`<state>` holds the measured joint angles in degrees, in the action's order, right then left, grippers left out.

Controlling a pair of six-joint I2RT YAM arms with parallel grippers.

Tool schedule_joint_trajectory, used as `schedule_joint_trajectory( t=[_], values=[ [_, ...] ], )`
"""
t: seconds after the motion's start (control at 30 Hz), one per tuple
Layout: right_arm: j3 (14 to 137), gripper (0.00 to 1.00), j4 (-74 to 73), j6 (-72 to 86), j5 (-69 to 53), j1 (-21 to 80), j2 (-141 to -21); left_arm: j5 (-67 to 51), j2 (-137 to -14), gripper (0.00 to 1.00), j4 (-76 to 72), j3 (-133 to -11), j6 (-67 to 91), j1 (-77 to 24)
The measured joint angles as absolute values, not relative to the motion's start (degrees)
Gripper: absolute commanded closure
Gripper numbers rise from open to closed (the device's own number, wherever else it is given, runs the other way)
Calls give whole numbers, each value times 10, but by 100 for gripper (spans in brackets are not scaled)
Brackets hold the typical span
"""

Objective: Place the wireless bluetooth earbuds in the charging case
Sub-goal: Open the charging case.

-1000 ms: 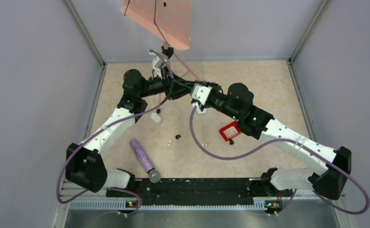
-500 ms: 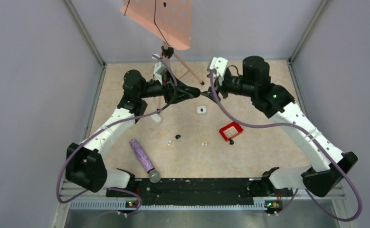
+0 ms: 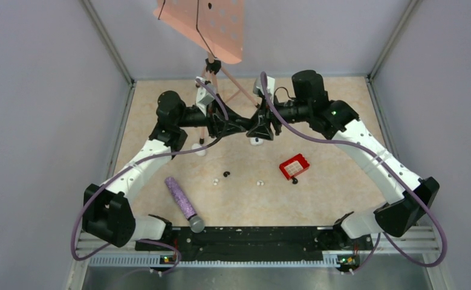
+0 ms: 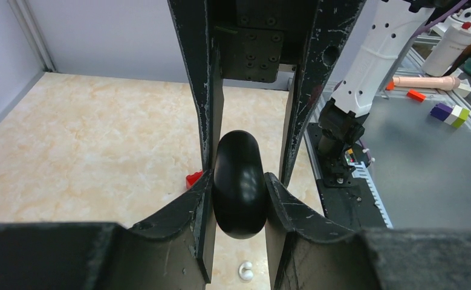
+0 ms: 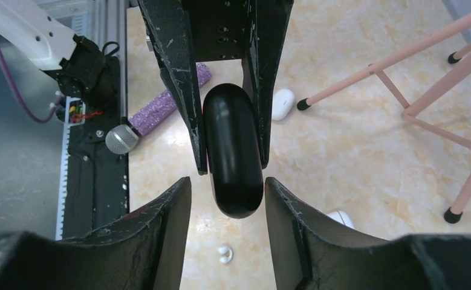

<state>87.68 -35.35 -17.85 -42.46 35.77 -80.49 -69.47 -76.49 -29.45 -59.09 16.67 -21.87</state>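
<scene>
A glossy black oval object point(image 4: 240, 187) is pinched between my left gripper's point(image 4: 239, 176) fingers, held in the air above the table. My right gripper point(image 5: 227, 181) faces it head-on, its fingers standing open on either side of the black object's point(image 5: 233, 157) far end with gaps showing. In the top view both grippers, left point(image 3: 243, 125) and right point(image 3: 260, 128), meet mid-table. The white charging case point(image 3: 256, 142) lies just beneath them, mostly hidden; its edge point(image 5: 340, 218) peeks past my right finger. Tiny white earbuds point(image 3: 214, 180) point(image 3: 260, 182) lie on the table, one of them below the grippers point(image 4: 245, 271) point(image 5: 224, 254).
A second white pebble point(image 3: 199, 150) rests by a foot of the pink stand point(image 3: 211, 24). A red basket point(image 3: 294, 165) sits to the right, small black bits point(image 3: 225, 174) near the earbuds, and a purple-handled microphone point(image 3: 183, 202) lies toward the front rail.
My right gripper drew away from the left gripper, swung to the back, then came left to face the left gripper's black object. The left gripper shifted slightly toward the front, still shut.
</scene>
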Motion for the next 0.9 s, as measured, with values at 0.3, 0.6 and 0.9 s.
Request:
schedule_joint_trajectory(
  t=[0.3, 0.6, 0.9],
  values=[
    [876, 57, -351, -163, -436, 358, -805, -699, -763, 100, -277, -591, 143, -226],
    [876, 87, -357, -175, -434, 358, -802, -713, -763, 100, -251, -591, 126, -226],
    [872, 100, -360, -187, -431, 358, -797, -709, -763, 67, -245, -591, 124, -229]
  ],
)
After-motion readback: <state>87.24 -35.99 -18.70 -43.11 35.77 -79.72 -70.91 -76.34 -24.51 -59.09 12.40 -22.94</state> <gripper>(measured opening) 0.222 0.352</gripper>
